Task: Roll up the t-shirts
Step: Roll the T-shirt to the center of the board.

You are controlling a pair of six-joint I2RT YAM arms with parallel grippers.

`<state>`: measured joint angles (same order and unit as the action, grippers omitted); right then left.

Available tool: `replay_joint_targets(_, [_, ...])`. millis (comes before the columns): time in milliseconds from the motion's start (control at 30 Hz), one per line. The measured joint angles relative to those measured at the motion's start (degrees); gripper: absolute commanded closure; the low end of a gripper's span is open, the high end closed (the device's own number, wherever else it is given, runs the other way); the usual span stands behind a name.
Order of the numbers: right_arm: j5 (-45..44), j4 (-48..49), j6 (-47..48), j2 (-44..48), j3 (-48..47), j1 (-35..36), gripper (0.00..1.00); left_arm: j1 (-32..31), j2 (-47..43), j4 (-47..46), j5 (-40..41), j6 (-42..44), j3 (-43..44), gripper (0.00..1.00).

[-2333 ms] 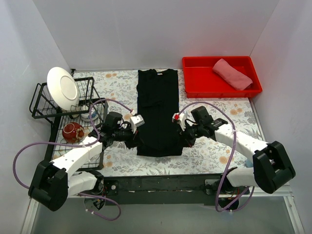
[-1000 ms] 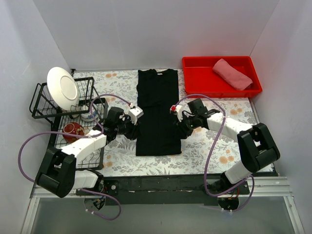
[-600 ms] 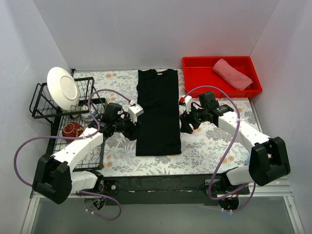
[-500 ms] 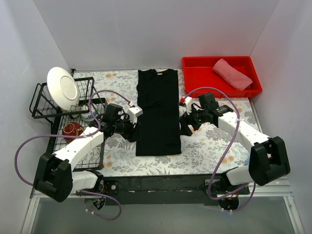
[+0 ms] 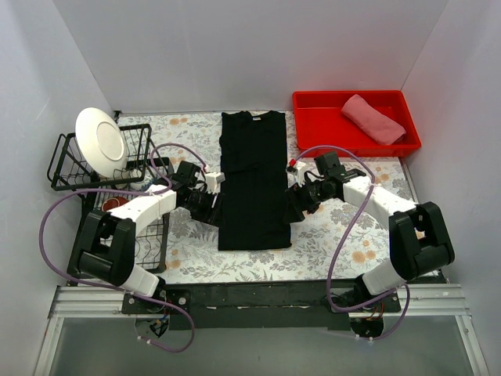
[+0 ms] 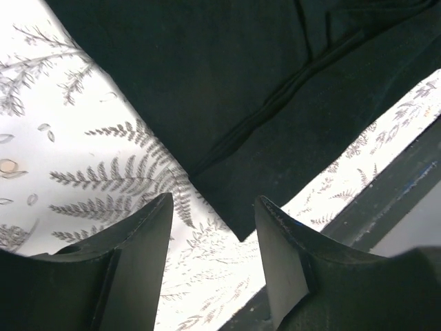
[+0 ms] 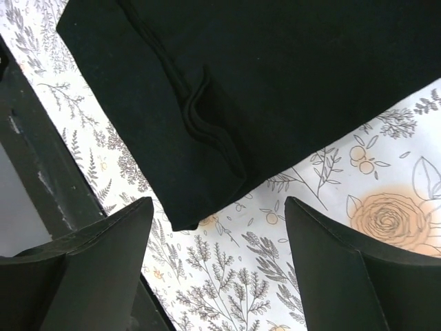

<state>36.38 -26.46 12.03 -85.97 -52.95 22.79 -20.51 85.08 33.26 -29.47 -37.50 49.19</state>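
The black t-shirt lies flat on the flowered cloth, folded into a long narrow strip with its neck at the far end. The salmon-pink t-shirt sits rolled in the red bin. My left gripper hovers open at the strip's left edge near its lower end. In the left wrist view the black shirt has its corner between the open left gripper. My right gripper stands open at the right edge. The black shirt lies just ahead of the right gripper. Neither holds anything.
A black wire dish rack with a white plate stands at the left, a red object below it. The black front bar runs along the table's near edge. White walls close in on three sides.
Both grippers have opened wider and let go of the black shirt's side edges. Both arms have shifted a little beside the strip. The shirt has stayed in place.
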Motion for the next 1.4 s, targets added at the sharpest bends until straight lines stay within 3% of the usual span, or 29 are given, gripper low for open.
replay_joint_targets(533, [4.42,1.60,-2.95,-5.95,1.84,0.00,0.24,0.04,5.92,1.27,-2.86,-1.16,-0.02,0.57])
replay_joint_targets(667, [5.97,2.51,-3.41,-6.99,1.84,0.00,0.35,0.04,8.41,1.51,-4.07,-1.33,0.79,0.67])
replay_joint_targets(700, [6.38,2.75,-3.58,-7.15,1.84,0.00,0.37,0.04,8.79,1.44,-4.13,-1.31,1.05,0.77])
replay_joint_targets(767, [7.37,3.41,-3.96,-7.26,2.05,0.00,0.46,0.04,9.42,1.46,-4.42,-1.07,1.57,0.85])
replay_joint_targets(833, [8.37,4.15,-4.26,-7.32,2.36,0.09,0.49,0.04,9.57,1.31,-4.72,-0.74,1.57,0.93])
replay_joint_targets(933, [10.14,5.27,-4.52,-7.41,2.97,0.33,0.58,0.04,9.57,1.27,-5.44,-0.24,1.57,0.98])
replay_joint_targets(1000, [10.75,5.84,-4.55,-7.41,3.30,0.50,0.66,0.04,9.57,1.27,-5.77,0.13,1.57,1.00])
replay_joint_targets(1133, [11.80,7.41,-4.52,-7.41,3.80,0.59,0.92,0.04,9.38,1.27,-5.99,0.55,1.57,1.00])
replay_joint_targets(1233, [11.91,8.33,-4.55,-7.41,4.39,0.59,0.99,0.04,8.52,1.27,-6.25,0.87,1.62,1.00])
replay_joint_targets(1400, [11.74,9.31,-4.63,-7.19,5.75,0.59,0.99,0.04,7.82,1.22,-6.82,1.44,3.28,1.00])
